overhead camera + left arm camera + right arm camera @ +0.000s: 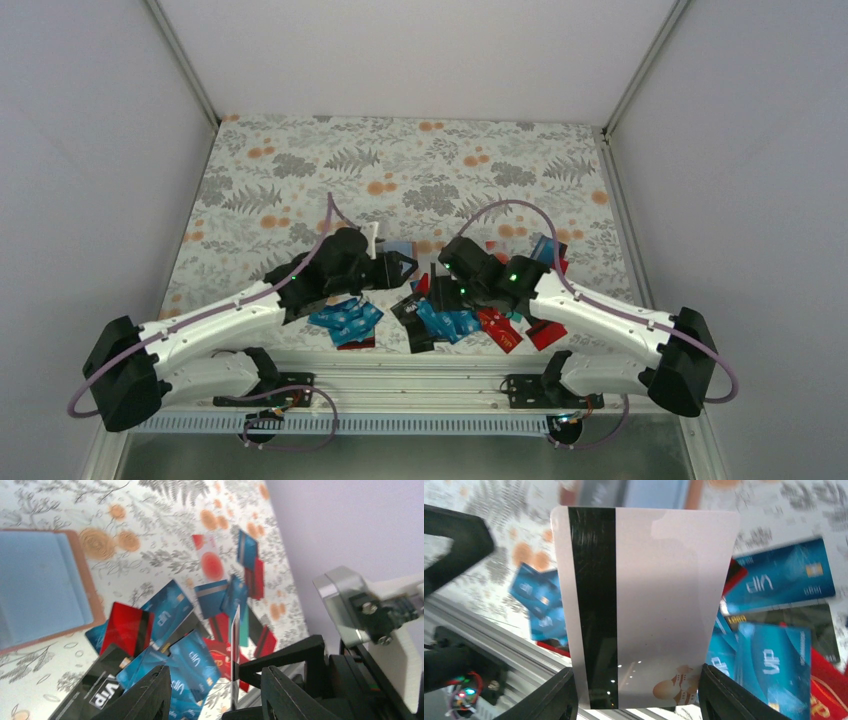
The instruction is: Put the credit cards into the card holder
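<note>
My right gripper point(636, 672) is shut on the side edges of a white card point(659, 595) with a black stripe, holding it upright above the table. In the left wrist view this card point(235, 645) shows edge-on between my left gripper's point(215, 672) open, empty jaws. The tan-pink card holder point(82, 575) lies open on the cloth at upper left, its inside blue. Several blue, red and black cards point(192, 665) lie scattered below, including a black VIP card point(97, 692). From above, the grippers point(400, 268) point(447, 262) face each other over the cards point(450, 322).
The flowered cloth point(420, 170) covers the table between white walls. A metal rail point(400, 365) runs along the near edge. More cards point(345, 320) lie under the left arm, and red cards point(545, 332) under the right arm.
</note>
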`<action>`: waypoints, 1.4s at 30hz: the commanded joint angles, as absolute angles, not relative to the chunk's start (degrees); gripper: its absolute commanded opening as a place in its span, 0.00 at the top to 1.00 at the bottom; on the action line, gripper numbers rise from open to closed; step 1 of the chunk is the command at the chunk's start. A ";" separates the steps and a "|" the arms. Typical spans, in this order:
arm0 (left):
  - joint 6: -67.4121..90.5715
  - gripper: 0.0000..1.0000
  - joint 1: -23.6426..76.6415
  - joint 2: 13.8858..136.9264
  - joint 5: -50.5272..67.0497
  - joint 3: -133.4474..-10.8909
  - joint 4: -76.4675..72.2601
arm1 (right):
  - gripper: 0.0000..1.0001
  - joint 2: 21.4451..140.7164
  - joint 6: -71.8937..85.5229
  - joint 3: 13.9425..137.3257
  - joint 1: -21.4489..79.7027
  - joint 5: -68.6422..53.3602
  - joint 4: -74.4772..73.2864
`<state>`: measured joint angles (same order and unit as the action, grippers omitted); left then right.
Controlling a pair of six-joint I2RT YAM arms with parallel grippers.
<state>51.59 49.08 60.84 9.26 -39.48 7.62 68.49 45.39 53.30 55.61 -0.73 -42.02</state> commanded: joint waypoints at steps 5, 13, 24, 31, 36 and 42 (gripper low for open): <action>44.02 0.55 45.62 58.40 17.63 -43.22 5.48 | 0.42 68.85 35.12 60.98 53.78 -2.76 -37.38; 41.13 0.61 45.62 58.85 16.15 -45.47 9.34 | 0.42 70.56 32.44 63.14 53.23 -4.88 -36.71; 40.94 0.77 45.64 61.52 16.65 -45.80 8.72 | 0.42 71.28 32.26 63.80 52.36 -5.62 -36.41; 41.18 0.93 45.62 62.50 17.22 -45.09 7.20 | 0.41 71.72 31.94 64.07 52.25 -6.56 -35.89; 41.75 0.98 45.62 63.01 16.64 -45.13 6.50 | 0.35 71.76 31.81 63.99 52.14 -6.79 -35.62; 42.47 0.98 45.62 62.40 13.05 -46.03 9.61 | 0.03 70.92 31.83 63.04 50.70 -7.28 -36.06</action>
<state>41.78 45.71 62.63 15.33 -44.16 7.99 71.81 32.25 62.13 52.12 -6.68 -37.65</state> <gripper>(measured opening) 0.026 0.916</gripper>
